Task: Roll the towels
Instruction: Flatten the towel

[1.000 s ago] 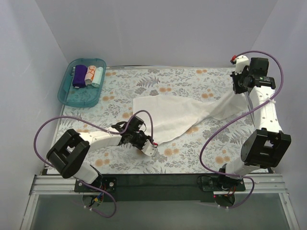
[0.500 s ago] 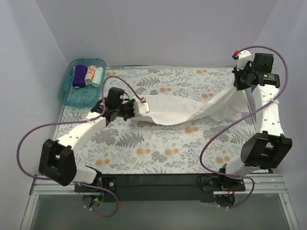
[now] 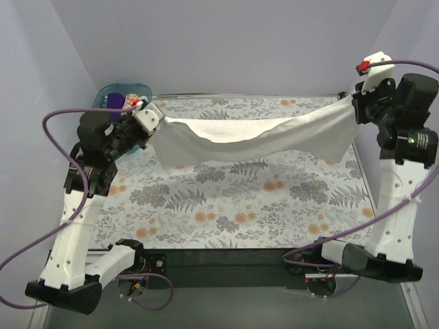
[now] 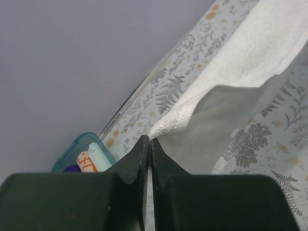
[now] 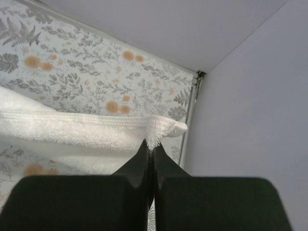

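Top external view: the white towel (image 3: 254,137) hung stretched in the air between the two arms, above the far half of the floral sheet (image 3: 226,205) covering the worktop, and sagged in the middle. The left end effector (image 3: 152,118) pinched its left corner and the right end effector (image 3: 357,108) pinched its right corner, both high above the worktop. A teal tray (image 3: 110,91) showed partly behind the left arm at the far left corner.

Left wrist view: the fingers were clamped tight on the towel's corner, with the cloth spreading away to the upper right. The tray beyond held a white-orange roll (image 4: 85,161), a pale teal roll (image 4: 100,155) and a sliver of dark purple towel (image 4: 72,168).

Right wrist view: the fingers were pressed together on a fuzzy towel corner, and the hemmed edge ran left above the sheet.
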`<act>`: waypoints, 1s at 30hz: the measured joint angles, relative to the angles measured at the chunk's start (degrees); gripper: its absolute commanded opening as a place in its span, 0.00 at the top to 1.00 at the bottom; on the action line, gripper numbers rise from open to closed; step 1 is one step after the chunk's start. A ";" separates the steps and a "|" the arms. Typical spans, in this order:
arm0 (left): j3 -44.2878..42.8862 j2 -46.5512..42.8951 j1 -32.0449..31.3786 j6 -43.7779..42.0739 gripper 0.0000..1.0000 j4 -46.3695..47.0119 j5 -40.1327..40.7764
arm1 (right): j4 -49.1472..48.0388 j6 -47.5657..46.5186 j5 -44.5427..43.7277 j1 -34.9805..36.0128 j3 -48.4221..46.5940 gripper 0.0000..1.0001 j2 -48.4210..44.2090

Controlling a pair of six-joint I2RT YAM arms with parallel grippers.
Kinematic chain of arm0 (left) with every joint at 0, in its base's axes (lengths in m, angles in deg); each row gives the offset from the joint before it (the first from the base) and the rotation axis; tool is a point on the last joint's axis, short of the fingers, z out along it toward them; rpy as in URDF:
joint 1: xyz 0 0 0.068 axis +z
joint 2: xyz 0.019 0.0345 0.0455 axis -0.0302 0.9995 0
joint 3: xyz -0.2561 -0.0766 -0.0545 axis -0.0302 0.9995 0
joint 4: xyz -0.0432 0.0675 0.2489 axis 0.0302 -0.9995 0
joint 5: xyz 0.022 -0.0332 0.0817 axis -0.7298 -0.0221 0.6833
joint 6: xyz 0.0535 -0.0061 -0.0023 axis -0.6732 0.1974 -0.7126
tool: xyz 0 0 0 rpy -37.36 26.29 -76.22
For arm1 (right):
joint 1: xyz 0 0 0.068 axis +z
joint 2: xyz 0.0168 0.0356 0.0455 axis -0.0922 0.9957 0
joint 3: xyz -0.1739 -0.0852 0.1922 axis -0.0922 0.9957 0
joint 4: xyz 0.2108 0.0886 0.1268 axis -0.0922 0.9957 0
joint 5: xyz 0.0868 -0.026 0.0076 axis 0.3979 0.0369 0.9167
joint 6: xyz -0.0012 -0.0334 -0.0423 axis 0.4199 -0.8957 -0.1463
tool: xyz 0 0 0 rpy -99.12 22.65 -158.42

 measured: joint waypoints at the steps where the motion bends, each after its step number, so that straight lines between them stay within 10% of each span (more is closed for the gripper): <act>1: -0.57 -2.16 0.00 0.83 1.00 -0.35 1.05 | -0.04 -0.04 -0.20 -0.04 0.28 0.99 -2.62; 13: -1.81 -16.85 0.00 4.50 1.00 -2.73 11.15 | -0.66 -1.53 0.52 -0.07 11.78 0.99 -25.16; 26: 16.13 12.63 0.70 4.46 1.00 12.61 14.05 | -12.90 4.33 2.73 0.79 26.03 0.99 11.02; 30: 11.26 31.43 2.49 4.98 1.00 15.87 13.03 | -17.53 7.65 1.49 1.90 21.97 0.75 25.22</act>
